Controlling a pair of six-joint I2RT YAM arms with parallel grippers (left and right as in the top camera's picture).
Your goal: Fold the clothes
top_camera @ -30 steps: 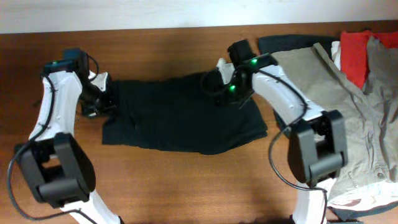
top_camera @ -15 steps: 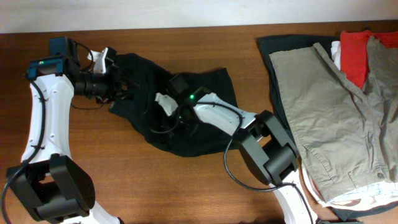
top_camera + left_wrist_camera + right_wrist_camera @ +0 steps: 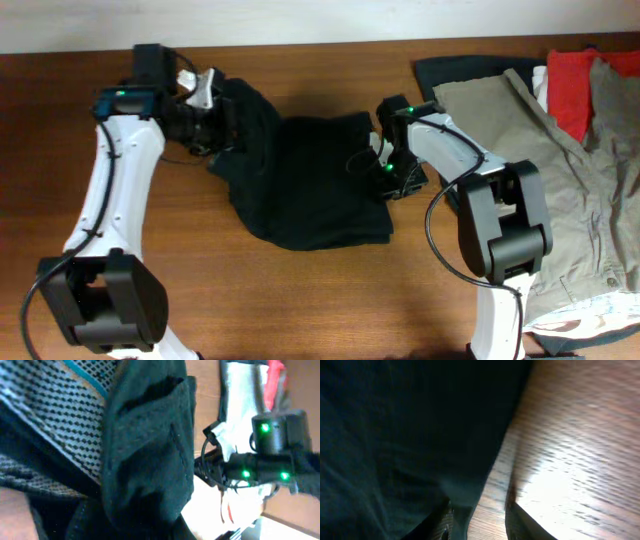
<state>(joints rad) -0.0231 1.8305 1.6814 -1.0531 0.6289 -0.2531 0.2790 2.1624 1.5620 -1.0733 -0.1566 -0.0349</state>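
Overhead: black fabric shorts (image 3: 315,185) lie between the claws. The left claw (image 3: 212,100) grips a lifted bunch of their left end; the right claw (image 3: 393,178) sits low at their right edge.

Left wrist: black fabric and grey-white mesh lining (image 3: 55,420) fill the view right under the claw; fingers hidden.

Right wrist: jaws parted, with the hem between them and the brown wooden table (image 3: 570,435) just beside.

Risk: closing now probably catches only the hem edge, so it slips and the fold bunches unevenly.

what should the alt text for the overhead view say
Black shorts lie crumpled on a wooden table. The left claw holds their bunched upper-left edge; the right claw sits at their right edge. Khaki and red clothes are piled at right.
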